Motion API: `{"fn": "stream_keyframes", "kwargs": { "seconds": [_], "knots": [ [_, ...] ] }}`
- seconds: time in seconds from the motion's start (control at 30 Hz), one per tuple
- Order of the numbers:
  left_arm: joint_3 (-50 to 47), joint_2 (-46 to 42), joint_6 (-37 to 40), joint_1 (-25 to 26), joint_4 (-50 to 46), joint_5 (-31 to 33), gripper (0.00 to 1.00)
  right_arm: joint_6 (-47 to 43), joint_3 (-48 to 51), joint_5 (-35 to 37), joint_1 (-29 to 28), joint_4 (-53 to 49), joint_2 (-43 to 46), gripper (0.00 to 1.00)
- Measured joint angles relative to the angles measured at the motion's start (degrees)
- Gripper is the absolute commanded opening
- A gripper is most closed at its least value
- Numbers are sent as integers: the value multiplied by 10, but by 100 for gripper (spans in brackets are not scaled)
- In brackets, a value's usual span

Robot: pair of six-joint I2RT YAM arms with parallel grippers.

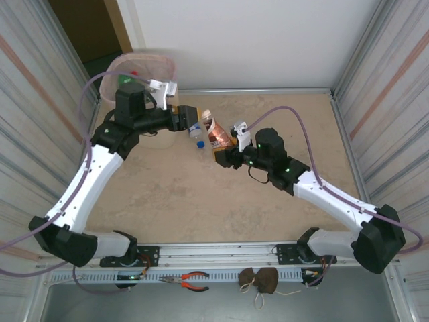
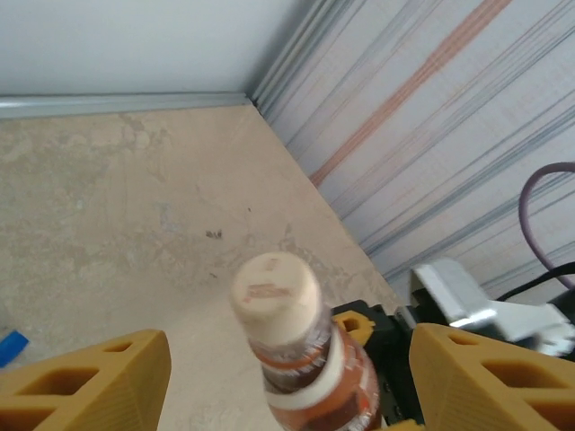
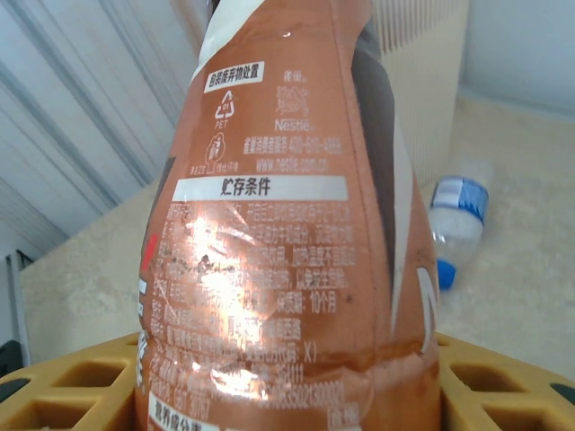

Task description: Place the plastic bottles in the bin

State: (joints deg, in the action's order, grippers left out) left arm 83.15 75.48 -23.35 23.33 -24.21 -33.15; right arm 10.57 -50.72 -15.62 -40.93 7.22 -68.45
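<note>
Label print is shown at the right wrist, the right gripper [image 3: 287,395] clamped on the brown bottle [image 3: 287,224]. Its cap is seen at the left wrist, just ahead of the parted left gripper [image 2: 287,382].

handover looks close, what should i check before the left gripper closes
1. Right gripper shut on the brown bottle: ok.
2. Left gripper open, a finger on each side of the bottle's cap: not yet.
3. The cap is on the bottle: ok.
4. Small blue-capped bottle outside the left gripper's fingers: ok.
5. Room left in the bin: cannot tell.
</note>
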Motion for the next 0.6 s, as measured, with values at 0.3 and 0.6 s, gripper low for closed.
{"fn": "stream_keyframes", "kwargs": {
  "seconds": [0.3,0.6],
  "knots": [
    [0,26,-43,22,35,-28,59,-30,3,-30,-4,20,7,44],
    [0,24,-56,28,47,-23,35,-36,3,-33,-15,29,7,44]
  ]
}}
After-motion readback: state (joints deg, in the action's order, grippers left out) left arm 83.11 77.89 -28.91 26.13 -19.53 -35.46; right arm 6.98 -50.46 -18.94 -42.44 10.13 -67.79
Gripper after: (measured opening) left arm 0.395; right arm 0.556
